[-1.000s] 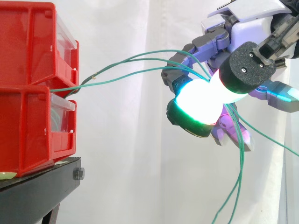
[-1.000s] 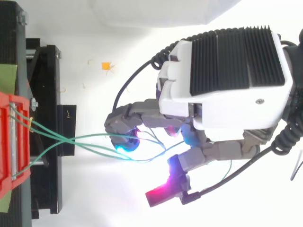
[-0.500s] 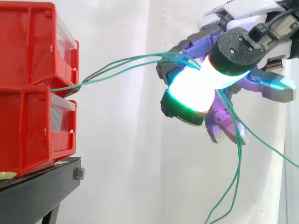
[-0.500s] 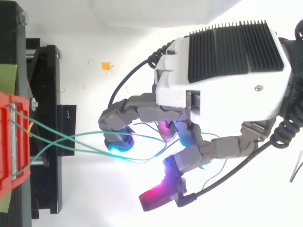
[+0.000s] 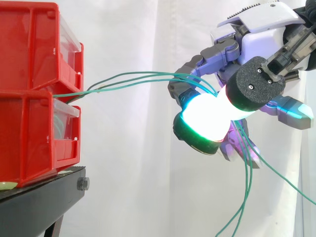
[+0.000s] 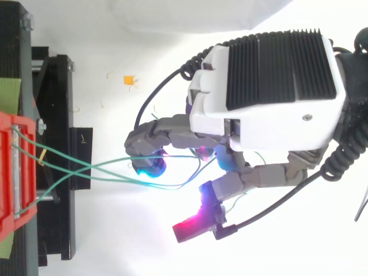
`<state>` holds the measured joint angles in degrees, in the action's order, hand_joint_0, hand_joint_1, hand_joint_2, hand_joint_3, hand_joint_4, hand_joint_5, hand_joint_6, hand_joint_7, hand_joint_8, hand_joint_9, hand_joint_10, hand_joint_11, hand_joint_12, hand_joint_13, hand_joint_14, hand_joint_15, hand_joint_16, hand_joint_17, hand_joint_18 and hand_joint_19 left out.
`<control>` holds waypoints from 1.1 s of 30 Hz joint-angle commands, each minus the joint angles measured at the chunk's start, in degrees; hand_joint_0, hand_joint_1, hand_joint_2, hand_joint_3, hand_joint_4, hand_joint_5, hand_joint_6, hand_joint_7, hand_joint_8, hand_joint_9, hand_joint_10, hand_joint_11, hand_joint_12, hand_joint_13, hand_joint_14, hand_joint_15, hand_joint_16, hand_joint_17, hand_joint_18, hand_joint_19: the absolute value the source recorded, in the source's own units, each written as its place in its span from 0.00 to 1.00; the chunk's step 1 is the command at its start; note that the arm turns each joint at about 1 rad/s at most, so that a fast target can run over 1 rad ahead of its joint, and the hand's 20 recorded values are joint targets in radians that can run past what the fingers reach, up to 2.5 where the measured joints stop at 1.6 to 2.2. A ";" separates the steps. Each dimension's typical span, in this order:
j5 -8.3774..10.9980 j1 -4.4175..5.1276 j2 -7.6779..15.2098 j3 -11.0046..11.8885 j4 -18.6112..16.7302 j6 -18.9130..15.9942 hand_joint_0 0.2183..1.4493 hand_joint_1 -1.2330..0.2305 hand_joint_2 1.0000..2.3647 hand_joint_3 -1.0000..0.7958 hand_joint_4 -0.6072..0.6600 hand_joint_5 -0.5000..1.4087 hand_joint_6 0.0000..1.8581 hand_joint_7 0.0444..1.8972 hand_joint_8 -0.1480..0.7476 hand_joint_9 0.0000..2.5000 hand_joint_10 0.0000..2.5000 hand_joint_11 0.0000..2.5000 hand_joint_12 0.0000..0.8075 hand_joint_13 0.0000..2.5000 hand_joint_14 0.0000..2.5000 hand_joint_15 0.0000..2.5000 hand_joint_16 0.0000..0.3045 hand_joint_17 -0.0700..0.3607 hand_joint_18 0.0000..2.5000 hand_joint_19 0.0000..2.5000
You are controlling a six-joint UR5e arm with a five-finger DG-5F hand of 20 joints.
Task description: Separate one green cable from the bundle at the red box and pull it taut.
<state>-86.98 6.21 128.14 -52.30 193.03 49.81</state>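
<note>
Hand: closest to me, up on the right. Its body is white, hard and blocky. Its gray bendy fingers are curled in.
Fingertips: fat and round, like little cushions. The nearest one glows white with a green rim. The one next to it has a black, rough, spongy cap. Others shine blue and pink behind them.
Grip: the curled fingers are squeezed around the green cables. The hand holds a few of them together, not just one.
Cables: thin, smooth and bendy, like string. They come out from between the red bins and rise in a soft curve through the air to the hand. They slip between the fat pads and then dangle loose below it. They bow a little and are not straight and tight. Seen from above, they cross each other over the edge of the stand.
Bins: shiny, hard, boxy plastic, stacked one on top of the other at the left. Each has a see-through front.
Black stand: flat and dark under the bins, with a bolt on its side.
Orange scrap: a tiny bit on the white floor, well apart from the cables.
White curtain: soft cloth with long folds, far at the back.
</note>
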 commanded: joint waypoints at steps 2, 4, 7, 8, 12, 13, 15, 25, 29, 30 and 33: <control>0.06 -0.06 0.01 0.00 -0.11 -1.65 0.40 0.36 0.01 0.37 0.54 0.33 0.27 0.69 0.41 0.72 0.00 0.10 0.51 0.47 0.01 0.21 0.14 0.39 0.33 0.24; 0.06 -0.06 0.01 0.00 -0.11 -3.32 0.40 0.36 0.01 0.37 0.54 0.33 0.27 0.69 0.41 0.72 0.00 0.10 0.51 0.47 0.01 0.21 0.14 0.39 0.33 0.24; -0.20 -0.06 0.01 -0.09 -0.11 -6.92 0.40 0.36 0.01 0.37 0.54 0.33 0.27 0.69 0.40 0.72 0.00 0.10 0.51 0.47 0.01 0.21 0.14 0.39 0.33 0.24; -0.20 -0.06 0.01 -0.09 -0.02 -7.80 0.40 0.36 0.01 0.37 0.54 0.33 0.27 0.69 0.41 0.72 0.00 0.10 0.51 0.47 0.01 0.21 0.14 0.39 0.33 0.24; -0.29 -0.06 0.01 -0.17 0.07 -9.82 0.40 0.36 0.01 0.37 0.54 0.33 0.27 0.69 0.41 0.72 0.00 0.10 0.51 0.47 0.01 0.21 0.14 0.39 0.33 0.24; -0.29 -0.06 -0.08 -0.17 -0.02 -9.91 0.40 0.36 0.01 0.37 0.54 0.33 0.27 0.68 0.41 0.72 0.00 0.10 0.51 0.47 0.01 0.21 0.14 0.39 0.33 0.24; -0.29 -0.06 0.01 -0.35 -0.11 -10.35 0.40 0.36 0.01 0.38 0.54 0.33 0.27 0.69 0.41 0.72 0.00 0.10 0.51 0.47 0.01 0.21 0.14 0.39 0.33 0.24; -0.38 -0.06 0.01 -0.61 -0.11 -14.39 0.40 0.36 0.01 0.37 0.54 0.33 0.27 0.68 0.40 0.72 0.00 0.10 0.51 0.47 0.01 0.21 0.14 0.39 0.33 0.24; -0.38 -0.06 0.01 -0.61 -0.02 -15.27 0.40 0.36 0.01 0.37 0.54 0.33 0.27 0.69 0.41 0.72 0.00 0.10 0.51 0.47 0.01 0.21 0.14 0.39 0.33 0.24; -0.38 -0.06 0.01 -0.61 0.07 -15.62 0.40 0.36 0.01 0.38 0.54 0.33 0.27 0.68 0.41 0.72 0.00 0.10 0.51 0.47 0.01 0.21 0.14 0.39 0.33 0.24; -0.38 -0.06 0.01 -0.61 0.07 -16.33 0.40 0.36 0.01 0.37 0.54 0.33 0.27 0.69 0.41 0.72 0.00 0.10 0.51 0.47 0.01 0.21 0.14 0.39 0.33 0.24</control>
<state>-87.34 6.15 128.12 -52.90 193.03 34.35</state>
